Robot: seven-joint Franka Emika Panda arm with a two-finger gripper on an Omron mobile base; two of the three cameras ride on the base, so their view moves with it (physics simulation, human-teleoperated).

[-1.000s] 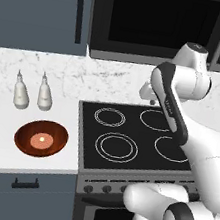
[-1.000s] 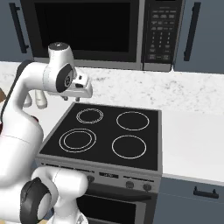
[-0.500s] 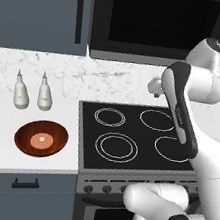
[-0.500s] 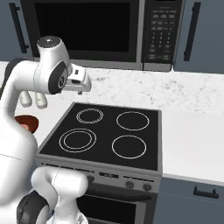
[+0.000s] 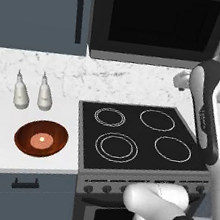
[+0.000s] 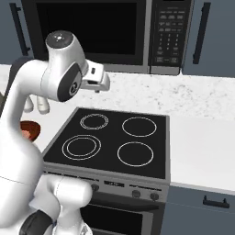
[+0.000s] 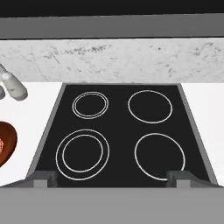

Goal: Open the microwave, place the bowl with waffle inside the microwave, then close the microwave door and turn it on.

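Your pincer [image 7: 109, 177] has just sprung wide apart with nothing between its tips, and the arm has risen over the stovetop [image 5: 140, 137] toward the microwave [image 5: 161, 27]. That suggests you're readying for the microwave door [image 6: 87, 30], which looks shut. Left of the stovetop, on the counter [image 5: 6, 135], sits the bowl [image 5: 41, 137] holding the waffle [image 5: 41, 140]; two small bottles [image 5: 32, 93] stand behind it.

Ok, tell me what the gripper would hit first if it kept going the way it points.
Probably the black stovetop: the open gripper looks forward and down over its burner rings, with nothing in between. Depth is hard to judge.
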